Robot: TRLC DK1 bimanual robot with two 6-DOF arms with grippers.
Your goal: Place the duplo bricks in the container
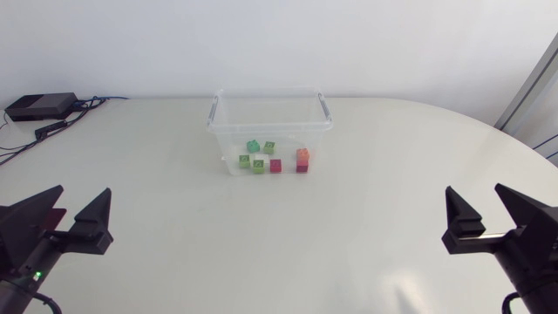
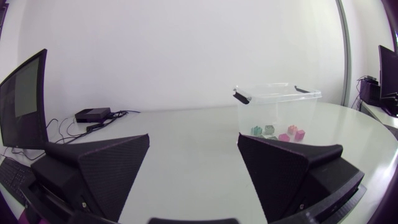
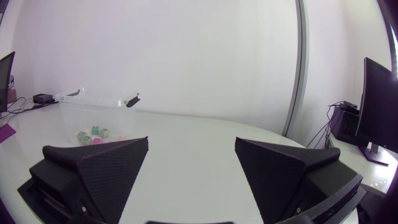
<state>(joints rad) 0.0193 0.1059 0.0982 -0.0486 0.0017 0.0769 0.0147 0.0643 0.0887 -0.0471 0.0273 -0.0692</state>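
A clear plastic container with dark handle clips stands at the far middle of the white table. Inside it lie several duplo bricks: green ones, a dark red one and an orange-and-red one. My left gripper hovers open and empty at the near left, far from the container. My right gripper is open and empty at the near right. In the left wrist view the container and its bricks lie well ahead of the open gripper. The right wrist view shows the container far ahead of its open gripper.
A black box with cables sits at the table's far left corner; the left wrist view shows this box far ahead of the gripper. The table's curved edge runs along the right side.
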